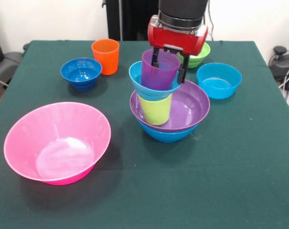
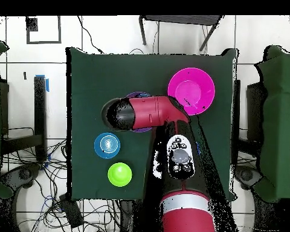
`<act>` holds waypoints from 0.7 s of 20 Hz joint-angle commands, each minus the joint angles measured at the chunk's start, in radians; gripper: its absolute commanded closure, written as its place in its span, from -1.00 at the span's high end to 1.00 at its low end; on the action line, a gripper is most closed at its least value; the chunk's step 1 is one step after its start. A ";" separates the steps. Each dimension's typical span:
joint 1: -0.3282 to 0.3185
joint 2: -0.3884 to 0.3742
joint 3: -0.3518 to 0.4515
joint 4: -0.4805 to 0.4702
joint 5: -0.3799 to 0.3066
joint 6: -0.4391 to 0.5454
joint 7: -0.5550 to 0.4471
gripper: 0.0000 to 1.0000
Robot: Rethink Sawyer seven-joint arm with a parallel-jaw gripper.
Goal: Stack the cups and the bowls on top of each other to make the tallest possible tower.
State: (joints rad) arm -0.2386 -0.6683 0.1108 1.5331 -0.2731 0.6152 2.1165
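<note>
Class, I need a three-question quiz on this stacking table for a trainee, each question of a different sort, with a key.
1. True or false: the purple cup sits at the top of the tower.
2. Which cup stands alone on the table? A) the orange cup B) lime green C) purple
3. Fill in: the huge bowl lying apart from the tower is ____.

Key:
1. True; the pincer has one finger inside it and one outside.
2. A.
3. Pink: the pink bowl.
</note>
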 commanded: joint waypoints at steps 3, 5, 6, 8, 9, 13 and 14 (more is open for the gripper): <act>-0.041 0.046 0.122 0.044 -0.088 0.017 -0.190 1.00; -0.045 0.053 0.135 0.042 -0.086 0.015 -0.189 1.00; -0.047 0.055 0.142 0.042 -0.084 0.015 -0.189 1.00; -0.051 0.061 0.157 0.041 -0.079 0.014 -0.189 1.00; -0.055 0.062 0.167 0.044 -0.074 0.013 -0.189 1.00; -0.069 0.073 0.209 0.051 -0.059 0.007 -0.192 1.00; -0.072 0.074 0.216 0.053 -0.058 0.004 -0.190 1.00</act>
State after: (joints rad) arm -0.2930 -0.6616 0.1900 1.5347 -0.2741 0.6156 2.1165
